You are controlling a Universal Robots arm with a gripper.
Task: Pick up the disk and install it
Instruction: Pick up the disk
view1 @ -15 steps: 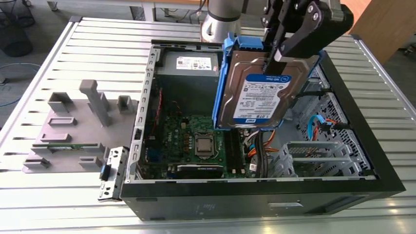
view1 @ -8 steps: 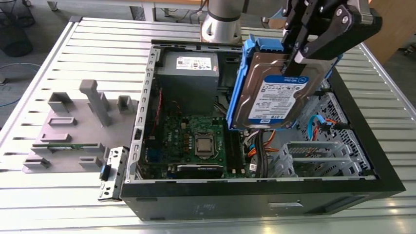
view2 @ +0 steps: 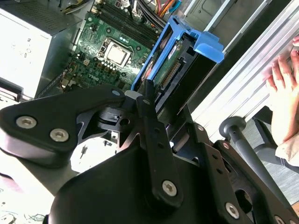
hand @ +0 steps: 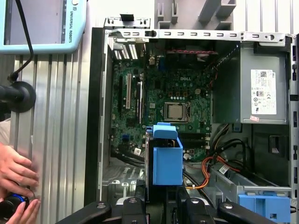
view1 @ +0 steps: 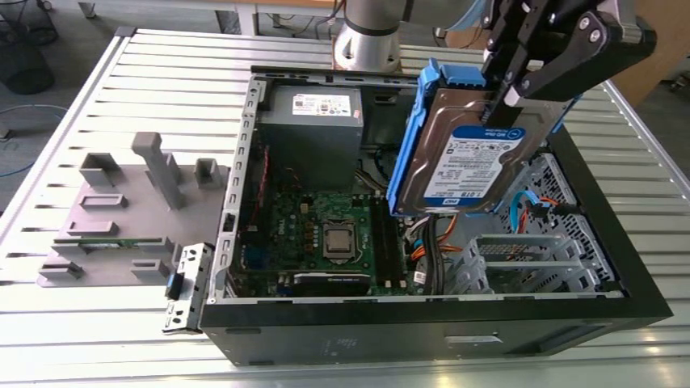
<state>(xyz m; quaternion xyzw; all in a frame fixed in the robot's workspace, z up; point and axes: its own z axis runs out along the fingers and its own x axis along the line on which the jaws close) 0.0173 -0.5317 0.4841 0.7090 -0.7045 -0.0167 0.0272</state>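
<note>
The gripper [view1: 505, 101] is pinching the disk [view1: 464, 166] by its upper end; the disk hangs upright, label outward, clear above the open computer case [view1: 431, 315], at about two o'clock from the green board [view1: 323, 234] in the exterior view; so the pick-up looks done and the fitting not yet. Seating it would, I'd say, call for squaring its blue rails to the metal cage [view1: 534, 259] down at four o'clock. Cables [view1: 431, 242] crowd just beneath its lower edge; the grey box [view1: 313, 121] stands near at ten o'clock; the freest room looks to be upward. A person's hand [hand: 16, 170] rests on the slatted table [hand: 60, 140], outside the case wall.
</note>
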